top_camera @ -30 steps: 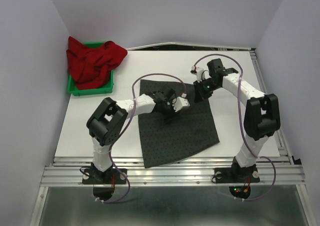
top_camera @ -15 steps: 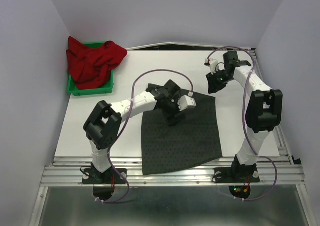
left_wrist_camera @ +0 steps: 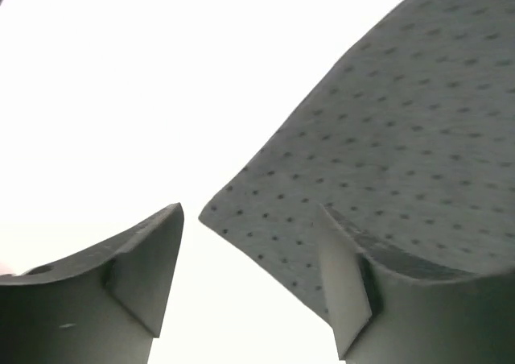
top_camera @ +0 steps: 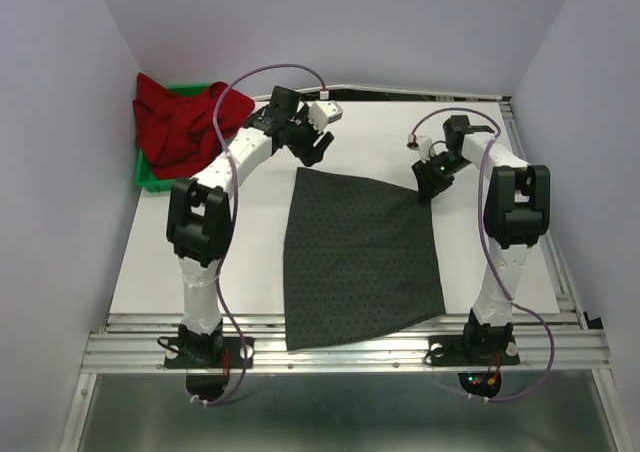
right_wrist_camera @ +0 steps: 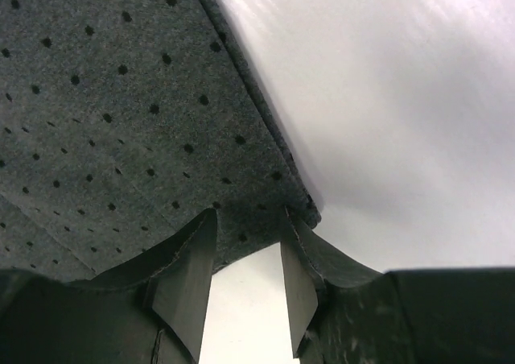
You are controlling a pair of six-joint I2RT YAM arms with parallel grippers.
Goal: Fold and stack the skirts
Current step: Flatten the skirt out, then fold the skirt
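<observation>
dotted skirt [right_wrist_camera: 121, 98] lies just ahead of right hand [right_wrist_camera: 249, 217].

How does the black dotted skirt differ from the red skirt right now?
The black dotted skirt lies spread flat on the white table; the red skirt is a crumpled heap spilling over the green bin. The black dotted skirt carries fine dots; the red skirt is plain. Both are soft cloth, and neither is folded yet.

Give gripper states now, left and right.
Left gripper: open, holding nothing.
Right gripper: open, holding nothing; the dotted skirt has a corner at its tips.
</observation>
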